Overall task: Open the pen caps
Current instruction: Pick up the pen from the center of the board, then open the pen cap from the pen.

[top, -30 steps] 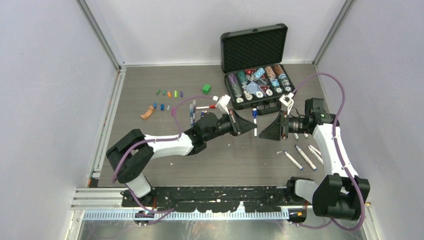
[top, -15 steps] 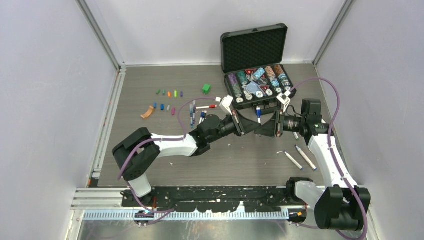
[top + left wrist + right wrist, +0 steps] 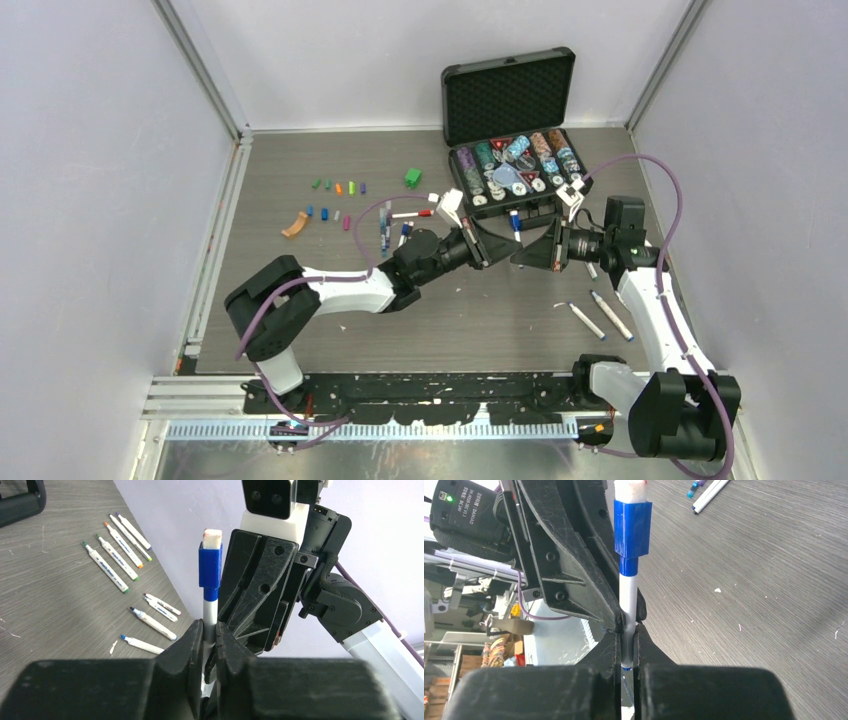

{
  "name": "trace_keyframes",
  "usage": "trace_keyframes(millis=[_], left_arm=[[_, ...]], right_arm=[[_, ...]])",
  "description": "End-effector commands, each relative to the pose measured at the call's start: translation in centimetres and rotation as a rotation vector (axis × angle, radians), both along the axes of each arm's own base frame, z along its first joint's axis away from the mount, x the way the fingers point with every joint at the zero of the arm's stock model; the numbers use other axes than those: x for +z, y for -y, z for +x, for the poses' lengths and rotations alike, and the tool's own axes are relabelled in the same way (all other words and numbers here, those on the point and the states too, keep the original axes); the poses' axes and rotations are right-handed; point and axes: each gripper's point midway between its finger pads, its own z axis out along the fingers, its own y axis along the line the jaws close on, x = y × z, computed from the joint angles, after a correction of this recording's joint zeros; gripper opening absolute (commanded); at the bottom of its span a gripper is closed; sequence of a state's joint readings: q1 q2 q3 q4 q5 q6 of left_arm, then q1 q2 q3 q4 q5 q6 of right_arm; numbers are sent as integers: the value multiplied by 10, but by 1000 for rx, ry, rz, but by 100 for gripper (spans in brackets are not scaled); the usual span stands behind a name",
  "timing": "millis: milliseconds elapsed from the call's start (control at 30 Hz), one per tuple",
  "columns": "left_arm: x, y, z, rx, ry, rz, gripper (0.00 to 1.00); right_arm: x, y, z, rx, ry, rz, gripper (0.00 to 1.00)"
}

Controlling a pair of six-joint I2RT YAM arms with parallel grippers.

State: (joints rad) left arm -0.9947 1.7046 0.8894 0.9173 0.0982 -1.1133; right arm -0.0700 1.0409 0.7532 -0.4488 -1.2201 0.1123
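the left fingers point(image 3: 186, 647) are loosening around the white barrel of a pen point(image 3: 210, 612). the right fingers point(image 3: 651, 652) pinch the same barrel from the opposite side. its blue cap point(image 3: 210, 567) is on, and the pen is held off the surface point(image 3: 470, 320).

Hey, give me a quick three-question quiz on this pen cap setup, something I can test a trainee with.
1. True or false: the blue cap is already off the pen between the left gripper and the right gripper.
2. Where is the green cube? A) left of the open case; B) inside the case; C) in a gripper.
3. Fill in: the loose caps lie on the ___ arm's side.
Key: 1 false; 2 A; 3 left.
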Motion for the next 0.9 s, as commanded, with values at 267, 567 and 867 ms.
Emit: trace_keyframes(millis=[267,567,867], left_arm=[[44,-34,14,29,99,-72,68],[52,-29,24,24,126,-25,66],[52,-21,24,-3,108,-52,48]], right_arm=[[12,-3,-11,76,95,-28,0],[12,-8,-23,145,99,-22,0],[8,-10,-22,150,85,-32,0]])
